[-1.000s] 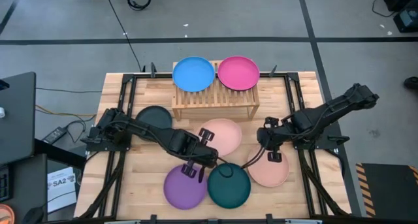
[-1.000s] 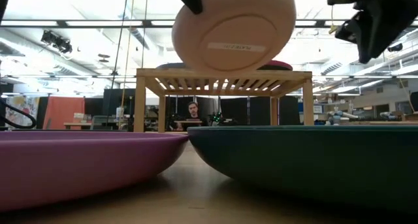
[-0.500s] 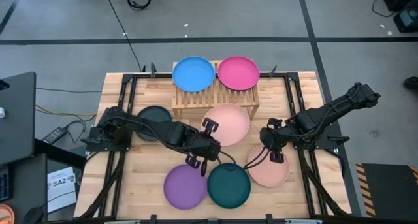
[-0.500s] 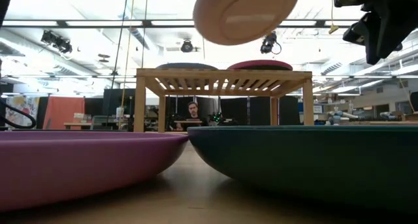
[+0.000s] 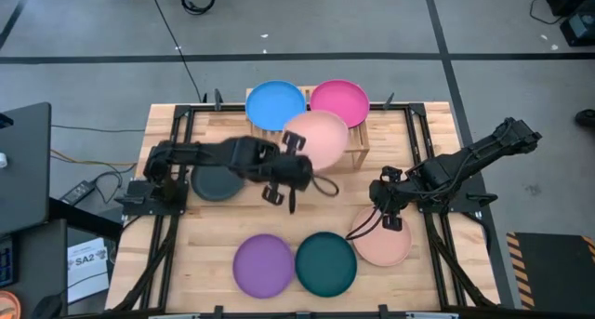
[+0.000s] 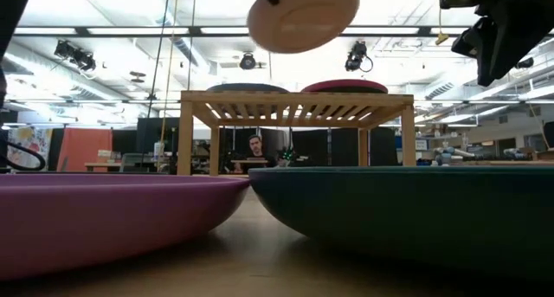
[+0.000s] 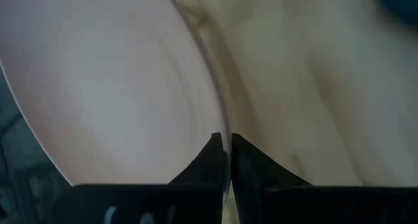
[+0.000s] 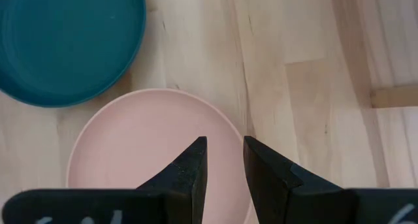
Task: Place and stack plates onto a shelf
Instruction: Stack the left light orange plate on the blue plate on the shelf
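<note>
The shelf [image 5: 307,142] is your reference. Its middle slats are hidden under the lifted peach plate [image 5: 317,140], which also covers part of the blue plate [image 5: 275,105] and magenta plate [image 5: 339,103]. Left of the shelf, the left arm covers part of the charcoal plate [image 5: 210,181].

Blue plate [image 5: 275,105], magenta plate [image 5: 339,101], two peach plates [image 5: 317,139], purple plate [image 5: 263,265], dark teal plate [image 5: 326,262].

Left pincer [image 5: 296,158] w/ peach plate [image 5: 317,139] has swung up and back from mid-counter, now held over shelf [image 5: 355,148] front, betw. blue and magenta.
</note>
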